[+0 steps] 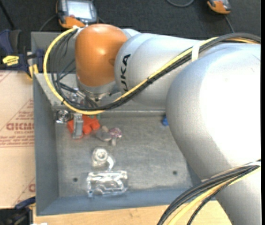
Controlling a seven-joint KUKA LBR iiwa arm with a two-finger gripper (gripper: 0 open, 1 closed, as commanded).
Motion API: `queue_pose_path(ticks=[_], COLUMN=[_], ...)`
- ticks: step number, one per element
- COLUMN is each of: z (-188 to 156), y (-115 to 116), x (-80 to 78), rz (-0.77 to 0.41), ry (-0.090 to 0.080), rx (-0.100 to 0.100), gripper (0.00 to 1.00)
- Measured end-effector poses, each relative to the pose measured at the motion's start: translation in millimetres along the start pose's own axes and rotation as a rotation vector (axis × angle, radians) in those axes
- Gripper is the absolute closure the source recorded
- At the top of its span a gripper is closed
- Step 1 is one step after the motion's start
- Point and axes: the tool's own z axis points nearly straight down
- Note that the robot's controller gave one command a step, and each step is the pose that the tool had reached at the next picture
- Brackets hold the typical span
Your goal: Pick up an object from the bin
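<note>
Grey metal bin [146, 158] is lying under the arm, and the end effector [78, 125] is sitting low in the far left corner, right over an orange block [91, 124]. How wide it is standing I cannot tell, and it is possibly touching the block already. A pale pinkish scrap [112, 134] is lying just beside; a clear round piece [100, 156] and a clear wrapper [106, 182] are waiting nearer us. I'm reading this as the reach step; next is calling for a firm close, then a straight lift.

One camera looks down (somewhat sidelong) into the bin [144, 156].
</note>
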Motion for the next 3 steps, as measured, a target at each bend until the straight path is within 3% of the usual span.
queue_pose_path(ticks=[1,2,3], z=[63.4,57.7,-83.5], y=[-25.1,-23.1,-16.3], x=[-1.8,-3.7,2.0], rz=[0.033,0.034,0.059], ry=[-0.003,-0.01,-0.018], rx=[0.001,-0.003,-0.004], gripper=[0.0,1.0,1.0])
